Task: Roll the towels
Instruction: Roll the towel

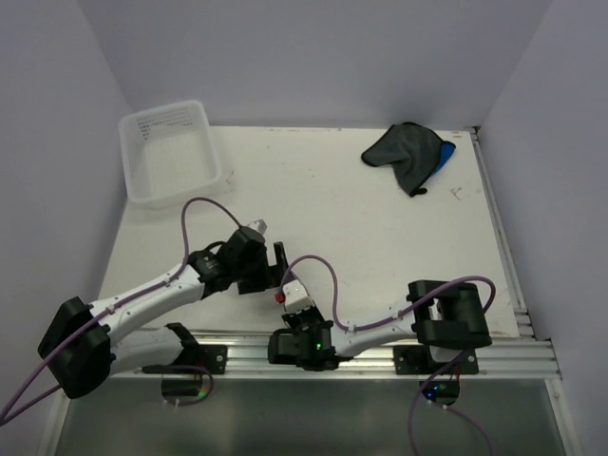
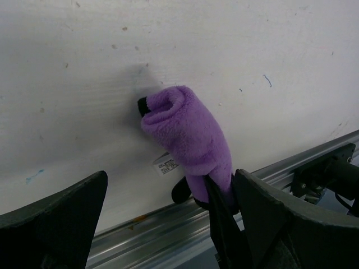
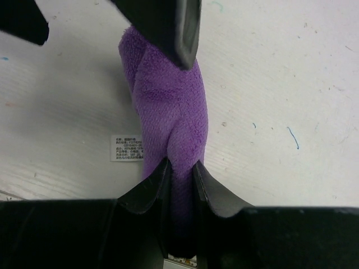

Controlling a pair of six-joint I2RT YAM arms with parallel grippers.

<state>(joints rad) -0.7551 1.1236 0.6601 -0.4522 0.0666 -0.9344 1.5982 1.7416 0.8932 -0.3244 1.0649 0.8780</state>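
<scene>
Seen from the left wrist, the left hand (image 2: 169,175) is spread as wide as it goes and grasps nothing. Between its two fingers and just ahead of them lies the purple towel (image 2: 188,134), wound into a short thick roll on the bench (image 2: 84,84). The far end of the roll shows the curl of its layers. The near end is pinched by the right hand (image 2: 210,199). I judge that this pinch keeps the soft roll from springing open while the left hand is off it. A small white label (image 2: 166,165) sticks out from under the roll, toward the left finger.

From the right wrist, the right hand is clenched on the near end of the towel, and the cloth is squeezed narrow between its fingers. The roll runs straight away from this hand. One finger of the left hand hangs above the far end; I cannot tell whether it touches.

From above, both hands meet close to the near edge of the bench and hide the purple towel. Far beyond them, on the right hand's side, the dark grey towel (image 1: 401,152) lies crumpled, with the blue towel (image 1: 446,156) touching it, both not yet rolled. A white basket (image 1: 171,152) stands far off on the left hand's side. The bench is white and lightly scuffed, with a metal rail (image 1: 380,342) along the near edge. Pale lilac walls (image 1: 313,57) close it in.
</scene>
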